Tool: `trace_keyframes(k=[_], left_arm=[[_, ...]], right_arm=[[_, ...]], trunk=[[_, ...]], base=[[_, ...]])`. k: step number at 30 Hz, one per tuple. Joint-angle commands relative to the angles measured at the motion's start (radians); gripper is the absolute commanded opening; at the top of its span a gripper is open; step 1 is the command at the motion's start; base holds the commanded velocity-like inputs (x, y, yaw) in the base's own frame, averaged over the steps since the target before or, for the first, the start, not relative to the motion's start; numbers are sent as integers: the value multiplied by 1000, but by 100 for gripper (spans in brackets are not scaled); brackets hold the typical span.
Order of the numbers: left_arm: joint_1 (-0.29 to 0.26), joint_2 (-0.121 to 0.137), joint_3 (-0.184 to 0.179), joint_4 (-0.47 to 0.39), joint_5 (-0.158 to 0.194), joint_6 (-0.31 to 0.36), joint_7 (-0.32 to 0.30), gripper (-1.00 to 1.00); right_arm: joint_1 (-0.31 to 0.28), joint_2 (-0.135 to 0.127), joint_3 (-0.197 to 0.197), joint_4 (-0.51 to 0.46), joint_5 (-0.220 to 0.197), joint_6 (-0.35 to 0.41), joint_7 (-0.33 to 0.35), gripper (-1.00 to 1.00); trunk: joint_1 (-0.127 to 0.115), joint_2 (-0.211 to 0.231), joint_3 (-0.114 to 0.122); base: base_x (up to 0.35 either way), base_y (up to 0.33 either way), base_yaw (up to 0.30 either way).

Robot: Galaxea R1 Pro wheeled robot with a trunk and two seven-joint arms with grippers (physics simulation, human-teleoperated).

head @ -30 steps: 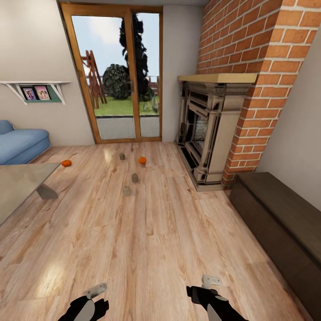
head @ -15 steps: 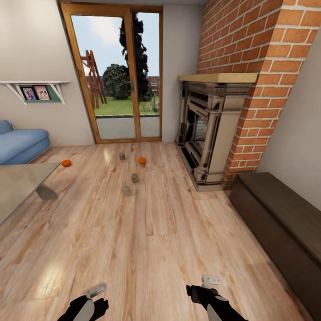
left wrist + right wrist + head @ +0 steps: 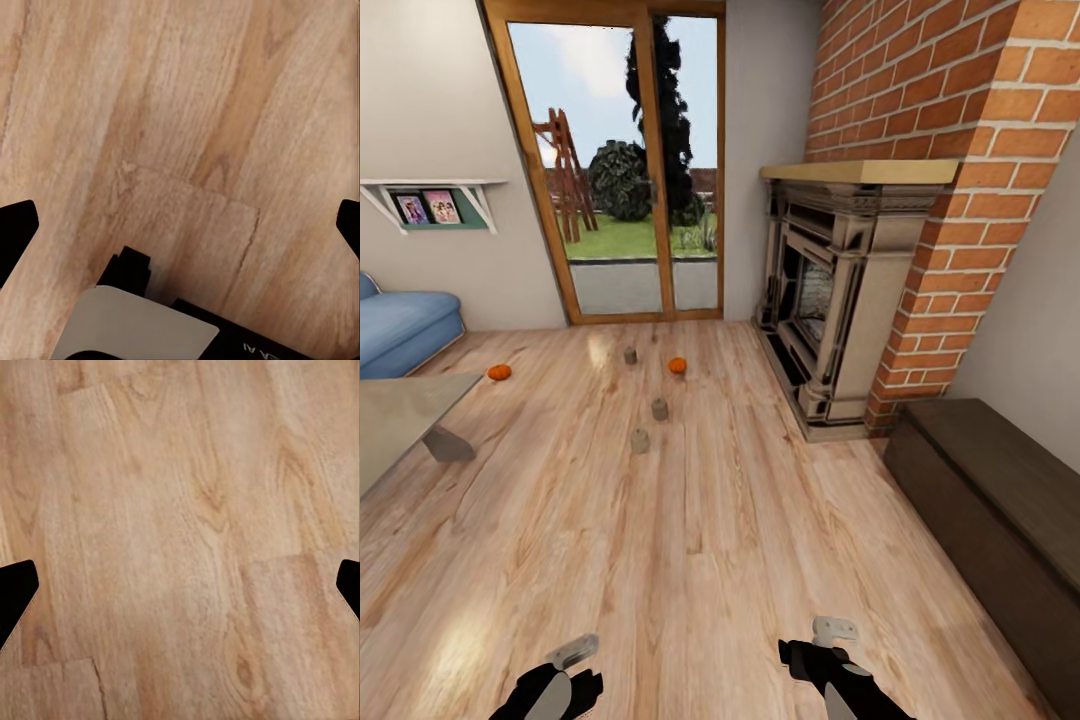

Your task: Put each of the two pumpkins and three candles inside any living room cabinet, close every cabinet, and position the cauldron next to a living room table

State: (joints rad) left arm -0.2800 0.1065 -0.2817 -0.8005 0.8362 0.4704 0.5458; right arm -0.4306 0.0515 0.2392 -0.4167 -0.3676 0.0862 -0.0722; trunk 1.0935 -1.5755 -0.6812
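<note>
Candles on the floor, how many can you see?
3. One candle stands nearest the glass door, one sits farther back toward the robot, and one is closest to it. More might be hidden outside the picture.

1. The floor (image 3: 710, 520) is light wood plank with a faint sheen.
2. The chimney wall (image 3: 920, 90) is rough red brick.
3. The cabinet (image 3: 1000, 500) is dark matt wood.
4. The table (image 3: 400, 415) has a glossy grey metal-look top.
</note>
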Motion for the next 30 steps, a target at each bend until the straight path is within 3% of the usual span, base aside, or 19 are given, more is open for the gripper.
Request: trace_keyframes(k=[1, 18, 30], left_arm=[[-1, 1, -5, -2, 9, 1, 9, 100], [-1, 2, -7, -2, 8, 1, 9, 100], [-1, 4, -7, -2, 8, 1, 9, 100]], right_arm=[[0, -1, 8, -2, -8, 4, -8, 100], [0, -1, 9, 6, -7, 7, -9, 100], [0, -1, 8, 15, -9, -34, -8, 100]], trunk=[[1, 0, -2], [1, 0, -14], [1, 0, -14]], base=[[329, 0, 0], [329, 0, 0], [329, 10, 0]])
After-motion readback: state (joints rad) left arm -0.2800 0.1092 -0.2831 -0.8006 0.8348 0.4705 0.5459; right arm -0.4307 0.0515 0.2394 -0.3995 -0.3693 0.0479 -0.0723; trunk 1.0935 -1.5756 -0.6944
